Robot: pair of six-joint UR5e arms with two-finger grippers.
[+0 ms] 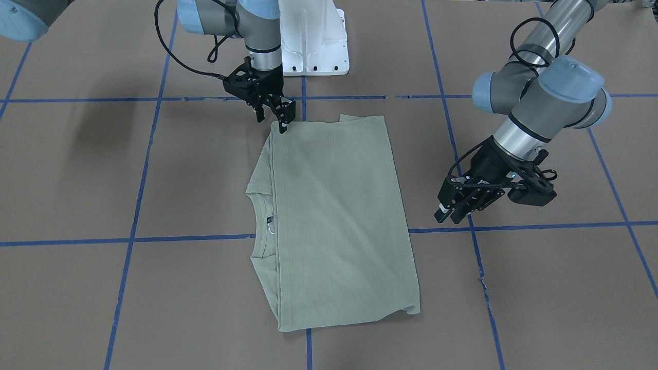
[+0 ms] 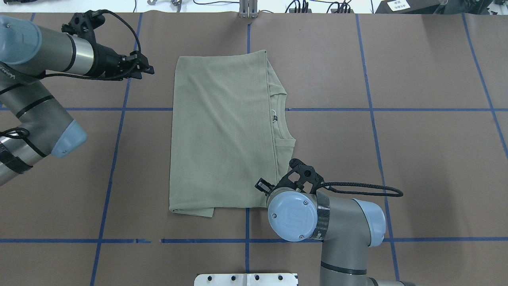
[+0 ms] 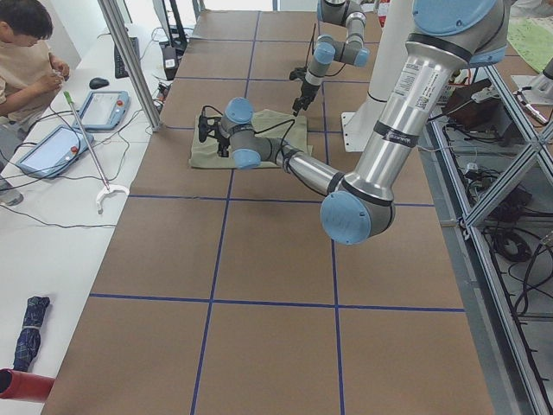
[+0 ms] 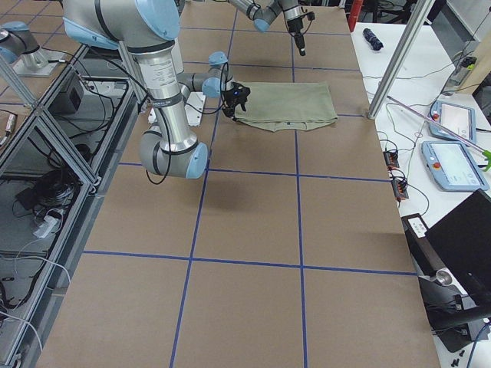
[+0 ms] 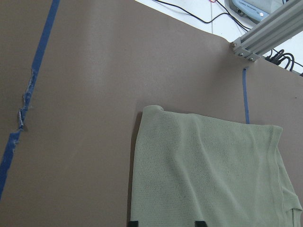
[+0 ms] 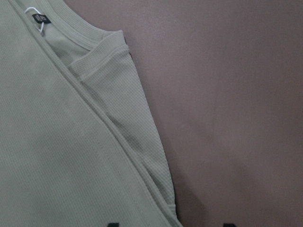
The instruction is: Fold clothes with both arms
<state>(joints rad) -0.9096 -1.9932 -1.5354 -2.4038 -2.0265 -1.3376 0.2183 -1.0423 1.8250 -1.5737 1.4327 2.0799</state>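
Note:
The sage-green shirt [image 1: 334, 216] lies folded into a long rectangle in the middle of the table, with its collar and white string tag [image 1: 271, 229] showing along one edge. It also shows in the overhead view [image 2: 222, 131]. My right gripper [image 1: 272, 117] is open and empty, just above the shirt's corner nearest the robot on the collar side; its wrist view shows the shoulder fold [image 6: 109, 123] below the open tips. My left gripper [image 1: 452, 210] is open and empty, off the shirt beside its hem edge. It points at the shirt's far hem corner [image 5: 151, 111].
The white pedestal base [image 1: 313, 41] stands at the robot's side, just behind the shirt. Blue tape lines [image 2: 115, 131] grid the brown table. An aluminium post [image 5: 265, 33] stands at the far table edge. An operator [image 3: 26, 52] sits beyond it with tablets.

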